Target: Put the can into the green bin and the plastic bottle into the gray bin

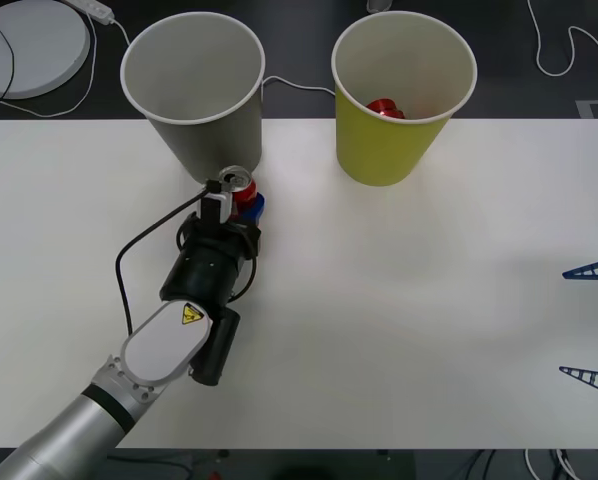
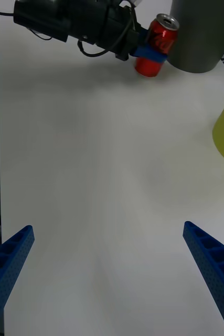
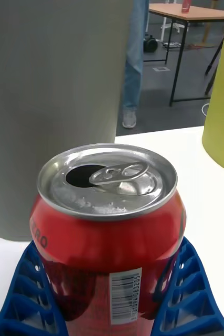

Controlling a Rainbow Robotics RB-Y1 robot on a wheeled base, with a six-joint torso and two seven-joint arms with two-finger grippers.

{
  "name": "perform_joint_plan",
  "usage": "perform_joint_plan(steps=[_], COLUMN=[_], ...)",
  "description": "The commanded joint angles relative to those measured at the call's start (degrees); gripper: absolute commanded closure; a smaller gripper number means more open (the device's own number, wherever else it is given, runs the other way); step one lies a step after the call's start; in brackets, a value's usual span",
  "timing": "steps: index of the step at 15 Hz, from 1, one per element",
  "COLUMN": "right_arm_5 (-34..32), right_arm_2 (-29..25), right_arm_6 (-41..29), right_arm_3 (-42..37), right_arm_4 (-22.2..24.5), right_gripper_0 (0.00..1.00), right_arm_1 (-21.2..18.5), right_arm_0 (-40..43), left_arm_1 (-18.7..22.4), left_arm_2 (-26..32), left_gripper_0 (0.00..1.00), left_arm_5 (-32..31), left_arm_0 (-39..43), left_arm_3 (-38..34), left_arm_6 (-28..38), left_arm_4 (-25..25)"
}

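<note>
Left tool (image 1: 241, 203) is pinching the can (image 1: 238, 186) upright, right beside the gray bin (image 1: 192, 85); green bin (image 1: 403, 95) is sitting well apart, w/ right tool (image 2: 109, 273) spread, idling over the counter (image 1: 399, 300).

Bright, even light; soft shadows

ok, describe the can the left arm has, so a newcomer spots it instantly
On the white table, find the gray bin at the back left, beside the green bin. Right in front of the gray bin's base, the left gripper is shut on the can: small, red, silver-topped, upright, already opened, far smaller than either bin.
</note>
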Motion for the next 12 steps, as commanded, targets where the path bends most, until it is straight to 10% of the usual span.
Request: perform_joint_plan(steps=[1, 12], right_arm_5=[0.0, 0.0], right_arm_2=[0.0, 0.0], right_arm_6=[0.0, 0.0], right_arm_3=[0.0, 0.0], right_arm_4=[0.0, 0.0], right_gripper_0=[0.0, 0.0], right_arm_1=[0.0, 0.0], right_arm_0=[0.0, 0.0], left_arm_1=[1.95, 14.17], left_arm_2=[-0.22, 13.32], left_gripper_0=[1.0, 1.0], left_arm_5=[-2.85, -39.41], left_arm_0=[2.14, 9.7], left_arm_3=[-2.94, -17.17], left_arm_6=[-0.2, -1.08], left_arm_4=[0.71, 0.18])
